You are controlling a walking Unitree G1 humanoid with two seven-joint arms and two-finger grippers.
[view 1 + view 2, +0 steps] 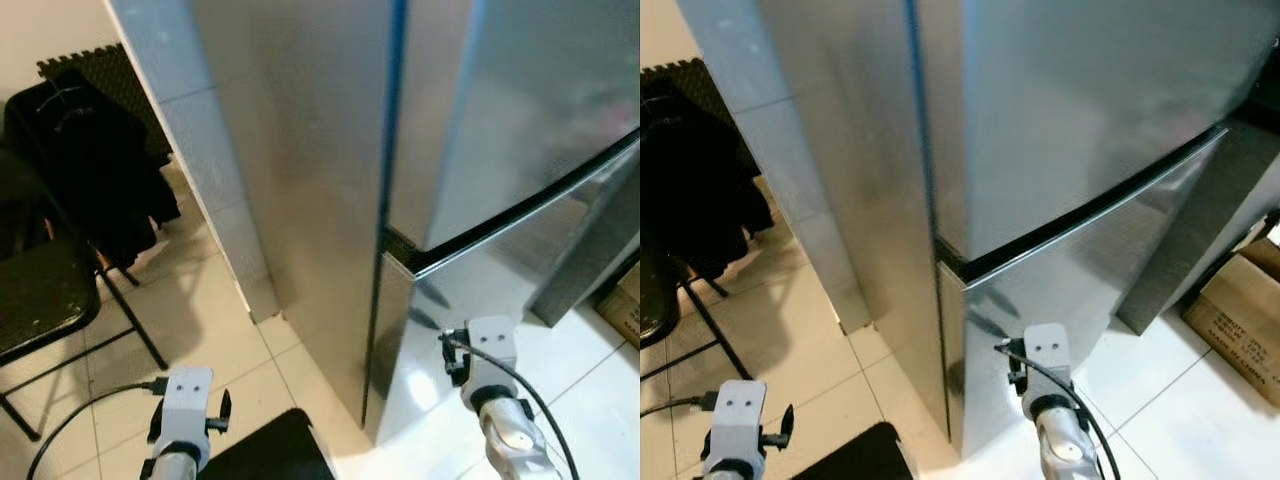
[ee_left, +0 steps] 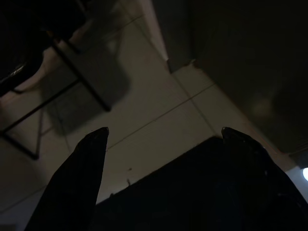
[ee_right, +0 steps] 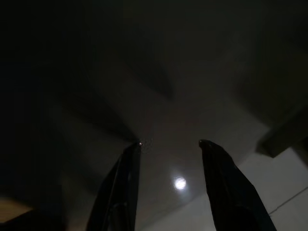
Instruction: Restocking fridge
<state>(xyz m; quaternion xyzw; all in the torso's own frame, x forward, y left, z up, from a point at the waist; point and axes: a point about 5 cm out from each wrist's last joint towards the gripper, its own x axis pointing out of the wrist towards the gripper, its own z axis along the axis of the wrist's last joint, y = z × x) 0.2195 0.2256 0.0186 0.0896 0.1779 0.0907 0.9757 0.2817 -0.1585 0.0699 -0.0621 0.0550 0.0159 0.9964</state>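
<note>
Big silver fridge [image 1: 330, 200] stands right in front, both doors shut, dark gap between top and bottom door. Left gripper [image 2: 163, 132] low over white tile floor [image 1: 215, 310], fingers wide apart, holds nothing. Right gripper [image 3: 169, 143] near bottom fridge door, fingers partly apart, holds nothing. Black folding chair [image 1: 45, 300] off to left. Right eye view shows more of cardboard box [image 1: 1240, 320]; its writing too small to read.

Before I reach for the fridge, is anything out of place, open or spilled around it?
Nothing stands out. Both doors of the tall stainless-steel fridge are shut, the white tiled floor shows no spill, and the brown cardboard box sits closed beside it.
</note>
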